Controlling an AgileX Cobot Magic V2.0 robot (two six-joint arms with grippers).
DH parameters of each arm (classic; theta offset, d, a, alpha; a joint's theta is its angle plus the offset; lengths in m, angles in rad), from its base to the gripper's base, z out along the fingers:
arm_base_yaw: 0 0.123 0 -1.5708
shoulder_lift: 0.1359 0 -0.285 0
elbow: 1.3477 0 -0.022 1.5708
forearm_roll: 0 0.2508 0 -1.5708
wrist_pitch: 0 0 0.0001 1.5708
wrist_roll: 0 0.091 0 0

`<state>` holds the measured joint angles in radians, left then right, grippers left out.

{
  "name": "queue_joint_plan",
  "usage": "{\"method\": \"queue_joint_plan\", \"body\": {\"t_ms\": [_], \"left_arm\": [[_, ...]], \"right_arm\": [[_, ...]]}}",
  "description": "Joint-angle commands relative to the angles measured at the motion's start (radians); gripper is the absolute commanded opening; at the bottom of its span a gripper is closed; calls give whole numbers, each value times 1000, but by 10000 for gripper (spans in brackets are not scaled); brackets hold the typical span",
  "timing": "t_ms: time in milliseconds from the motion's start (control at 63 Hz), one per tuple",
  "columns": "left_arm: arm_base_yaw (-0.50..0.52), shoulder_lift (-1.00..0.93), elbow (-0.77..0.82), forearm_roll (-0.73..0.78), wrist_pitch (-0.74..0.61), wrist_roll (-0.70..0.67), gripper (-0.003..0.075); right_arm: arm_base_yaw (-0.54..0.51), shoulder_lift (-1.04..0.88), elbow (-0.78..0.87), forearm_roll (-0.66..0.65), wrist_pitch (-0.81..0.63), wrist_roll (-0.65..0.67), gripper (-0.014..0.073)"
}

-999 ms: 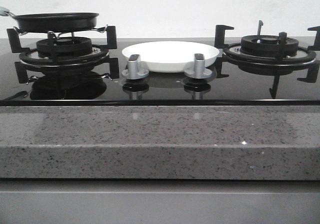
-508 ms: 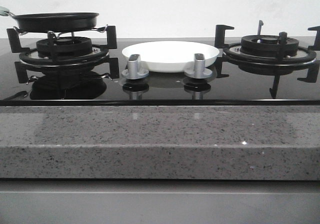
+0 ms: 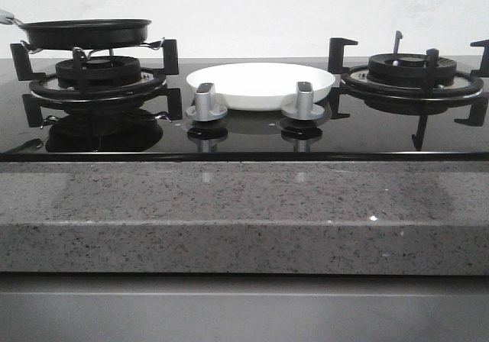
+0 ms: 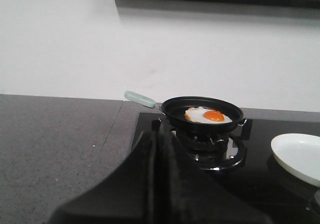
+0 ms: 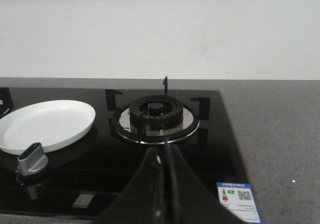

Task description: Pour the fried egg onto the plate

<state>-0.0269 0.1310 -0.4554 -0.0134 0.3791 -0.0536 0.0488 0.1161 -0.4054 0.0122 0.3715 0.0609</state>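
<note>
The fried egg (image 4: 209, 115), white with an orange yolk, lies in a black frying pan (image 4: 200, 125) with a pale green handle (image 4: 140, 99) on the left burner. In the front view the pan (image 3: 84, 33) hides the egg. The white plate (image 3: 260, 82) sits empty on the glass hob between the burners; it also shows in the left wrist view (image 4: 300, 156) and the right wrist view (image 5: 47, 124). My left gripper (image 4: 159, 134) is shut and empty, short of the pan. My right gripper (image 5: 162, 151) is shut and empty, in front of the right burner. Neither gripper shows in the front view.
Two silver knobs (image 3: 206, 101) (image 3: 304, 101) stand just in front of the plate. The right burner (image 3: 412, 75) with its black grate holds nothing. A grey stone counter (image 3: 244, 212) edges the hob at the front. A label (image 5: 237, 196) is on the hob's near right corner.
</note>
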Motion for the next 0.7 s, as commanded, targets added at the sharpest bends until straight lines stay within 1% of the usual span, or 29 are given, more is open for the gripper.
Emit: {"method": "queue_joint_plan", "body": {"t_ms": [0,174,270,428,539,682], "left_arm": [[-2,88,-117,-8,23,-9,-20],[-2,235,-255,-8,192,-9,-20],[-2,302,-293,-13,268,-9,-20],[-2,376,-294,-26,276,-9,-20],[-2,410,-294,-62,270,-9,-20],[-2,450,-294,-70,270,-9,-20]], "right_arm": [[2,87,-115,-12,-13,-3,-118],[2,237,-276,-12,121,-3,-118],[2,321,-346,-12,221,-3,-118],[2,417,-359,-12,231,-3,-118],[2,463,-359,-12,231,-3,-118],[2,506,-359,-12,231,-3,-111]]}}
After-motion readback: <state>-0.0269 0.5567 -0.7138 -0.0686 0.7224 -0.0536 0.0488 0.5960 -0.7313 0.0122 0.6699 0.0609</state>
